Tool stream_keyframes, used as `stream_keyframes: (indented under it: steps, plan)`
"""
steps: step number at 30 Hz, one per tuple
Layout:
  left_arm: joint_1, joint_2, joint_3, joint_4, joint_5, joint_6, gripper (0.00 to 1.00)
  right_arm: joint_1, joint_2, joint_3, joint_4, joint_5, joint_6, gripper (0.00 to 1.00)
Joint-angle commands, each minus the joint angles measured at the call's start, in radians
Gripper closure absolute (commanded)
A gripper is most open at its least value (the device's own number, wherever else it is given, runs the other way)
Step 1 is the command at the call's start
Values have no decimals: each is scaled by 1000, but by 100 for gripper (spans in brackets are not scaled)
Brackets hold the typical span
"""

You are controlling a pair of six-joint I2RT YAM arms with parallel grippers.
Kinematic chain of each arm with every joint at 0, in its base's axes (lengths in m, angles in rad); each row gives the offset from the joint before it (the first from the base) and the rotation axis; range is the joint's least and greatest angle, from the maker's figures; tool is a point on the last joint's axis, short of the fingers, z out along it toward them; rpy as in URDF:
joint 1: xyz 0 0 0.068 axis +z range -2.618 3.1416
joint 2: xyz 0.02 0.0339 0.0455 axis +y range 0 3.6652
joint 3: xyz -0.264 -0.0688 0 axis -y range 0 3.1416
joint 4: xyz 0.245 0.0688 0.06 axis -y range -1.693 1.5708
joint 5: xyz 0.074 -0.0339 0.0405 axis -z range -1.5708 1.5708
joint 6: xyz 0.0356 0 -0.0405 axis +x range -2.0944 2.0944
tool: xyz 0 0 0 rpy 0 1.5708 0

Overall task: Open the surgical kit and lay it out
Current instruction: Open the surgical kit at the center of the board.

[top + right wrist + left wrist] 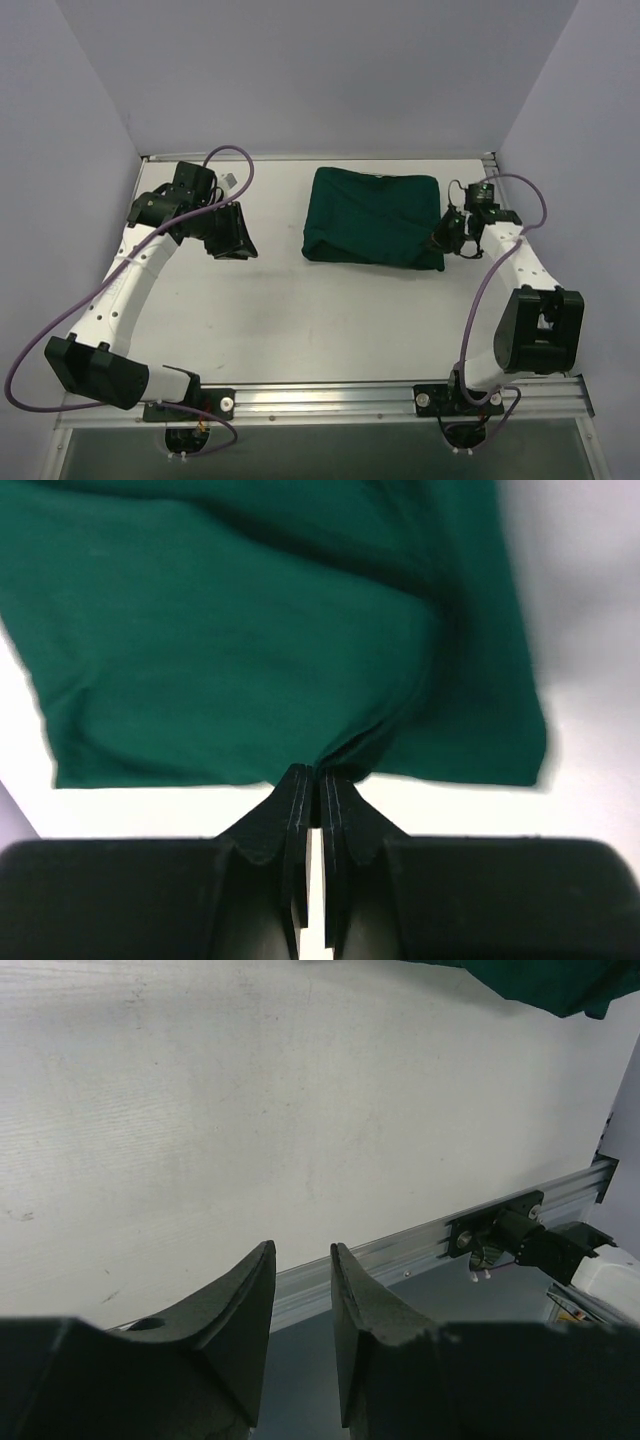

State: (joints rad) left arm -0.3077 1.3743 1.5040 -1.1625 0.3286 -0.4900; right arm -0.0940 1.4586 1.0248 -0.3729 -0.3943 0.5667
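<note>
At the right edge of the surgical kit (372,215), the right claw (315,775) is closed tight. Its two black fingers pinch a small gathered fold of the dark green drape (250,640), and creases fan out from the pinch. The kit lies as a folded, wrapped bundle toward the far middle of the white bench (330,310). Nothing of its contents shows.

This looks like the first unwrapping step: a flap is gripped but not yet drawn back. The next move probably calls for lifting that fold a little and pulling it outward to the right, slowly, so the cloth peels away without dragging the whole bundle.

The left claw (300,1260) hangs well apart to the left above bare bench, jaws partly open and holding nothing. A side wall (590,150) stands near the right arm, which may limit room for the pull. A metal rail (330,398) runs along the bench's near edge.
</note>
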Motion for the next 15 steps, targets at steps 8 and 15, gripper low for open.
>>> stream_keyframes:
  steps: [8, 15]
  plan:
    - [18, -78, 59, -52, -261, -41, 64, 482, 435, 685, -35, 20, -68, 100]
    - [71, -185, 90, -121, -494, -114, 62, 775, 836, 1245, -83, -147, -38, 100]
